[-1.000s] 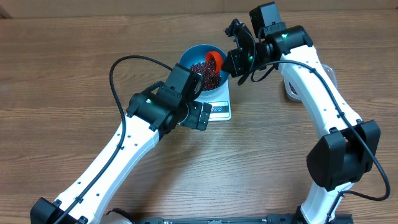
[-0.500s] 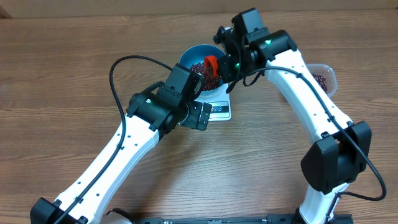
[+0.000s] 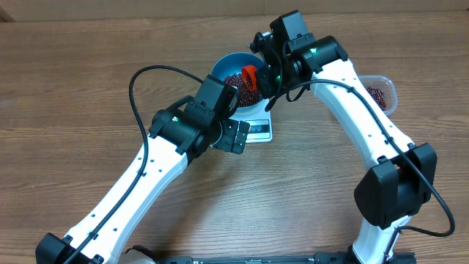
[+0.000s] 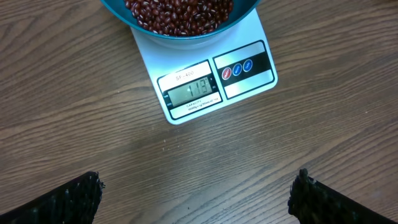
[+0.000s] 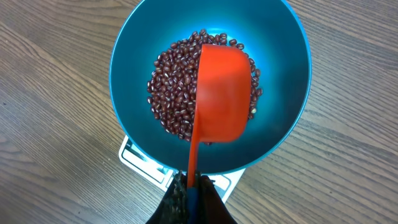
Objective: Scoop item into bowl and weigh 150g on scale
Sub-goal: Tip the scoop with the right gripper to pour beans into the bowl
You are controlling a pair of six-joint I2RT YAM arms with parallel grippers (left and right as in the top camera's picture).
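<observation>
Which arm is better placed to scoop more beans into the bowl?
Right. The right gripper holds the red scoop over the bowl, with the bean tub on its side. The left gripper hangs open and empty by the scale.

**Blue, red and white on brown wood**

The scale (image 4: 149, 62) is white, with a grey display and a black panel dotted red and blue. On it, the bowl (image 5: 124, 93) is deep teal-blue and its beans (image 5: 171, 99) are dark red-brown. Over them the scoop (image 5: 221, 93) is bright orange-red. Under the scale, the table (image 4: 81, 124) is streaky brown woodgrain.
</observation>
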